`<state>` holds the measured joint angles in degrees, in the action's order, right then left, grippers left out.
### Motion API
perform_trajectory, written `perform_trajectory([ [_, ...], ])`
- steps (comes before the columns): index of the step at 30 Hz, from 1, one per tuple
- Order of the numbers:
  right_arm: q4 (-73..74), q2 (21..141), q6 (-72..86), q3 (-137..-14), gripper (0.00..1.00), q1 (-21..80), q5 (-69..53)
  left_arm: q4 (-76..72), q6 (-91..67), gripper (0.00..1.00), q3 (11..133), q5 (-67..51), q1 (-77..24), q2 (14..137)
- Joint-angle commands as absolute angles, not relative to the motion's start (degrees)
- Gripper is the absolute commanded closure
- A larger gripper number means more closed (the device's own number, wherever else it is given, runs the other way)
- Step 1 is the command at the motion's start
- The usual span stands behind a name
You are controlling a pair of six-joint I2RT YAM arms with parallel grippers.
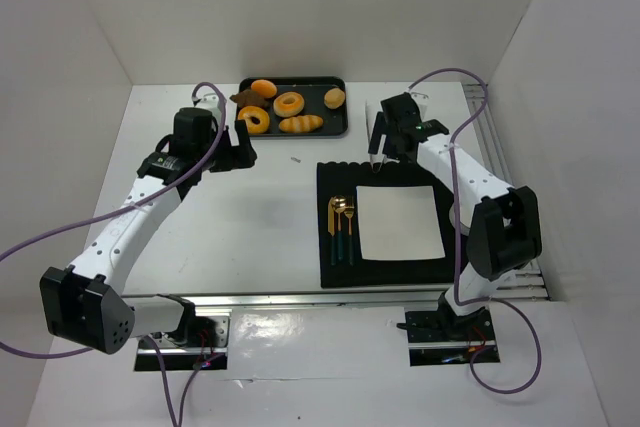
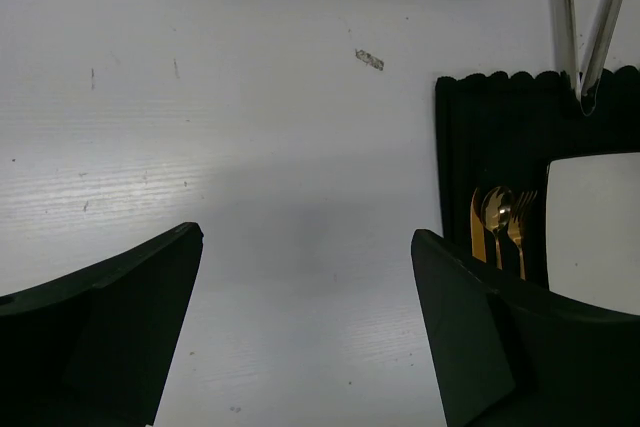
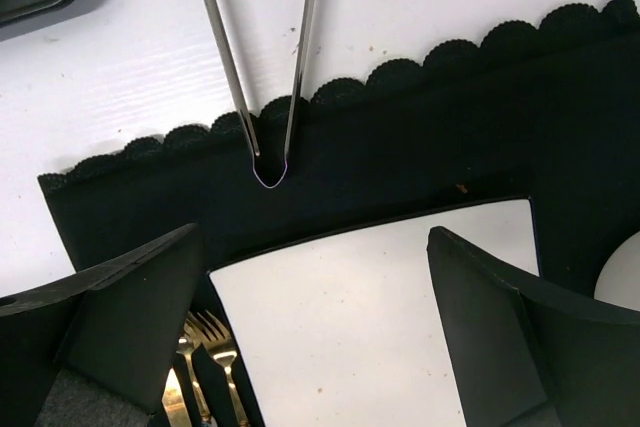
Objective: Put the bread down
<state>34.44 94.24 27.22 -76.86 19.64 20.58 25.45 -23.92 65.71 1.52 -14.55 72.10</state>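
Observation:
Several breads lie on a black tray at the back: a long loaf, a ring, a second ring and round buns. My left gripper is open over bare table, just in front of the tray's left end, with nothing between its fingers. My right gripper is open over the far edge of a white square plate. Metal tongs lie ahead of it, their closed end on the placemat's scalloped edge.
A black placemat holds the plate and gold cutlery along its left side. A small scrap lies on the table between tray and placemat. White walls enclose the table on three sides.

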Motion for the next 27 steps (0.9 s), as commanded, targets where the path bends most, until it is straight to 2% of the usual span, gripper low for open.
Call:
perform_trajectory([
  [1, 32.3, 93.1, 28.1, -77.3, 0.00, 18.8, 20.1, 24.9, -22.4, 0.01, 67.8, 1.2, -14.7, 70.5],
  [9, 29.6, 93.1, 27.2, -76.6, 0.00, 18.8, 18.4, 24.9, -22.4, 0.01, 67.2, 0.5, -14.7, 70.0],
  [13, 22.8, 92.5, 24.1, -74.4, 0.01, 18.8, 15.7, 26.0, -23.0, 0.01, 67.8, -0.7, -14.7, 71.3],
  [21, 19.2, 102.5, 19.2, -78.7, 0.04, 17.8, 12.9, 28.3, -23.0, 0.01, 70.4, -3.9, -14.7, 73.7],
  [23, 19.2, 104.5, 19.2, -79.8, 0.01, 17.2, 12.0, 29.4, -23.0, 0.01, 71.0, -3.9, -14.7, 74.3],
  [27, 18.7, 110.5, 19.2, -82.3, 0.01, 15.9, 10.2, 29.4, -22.0, 0.01, 71.6, -2.6, -14.7, 74.8],
])
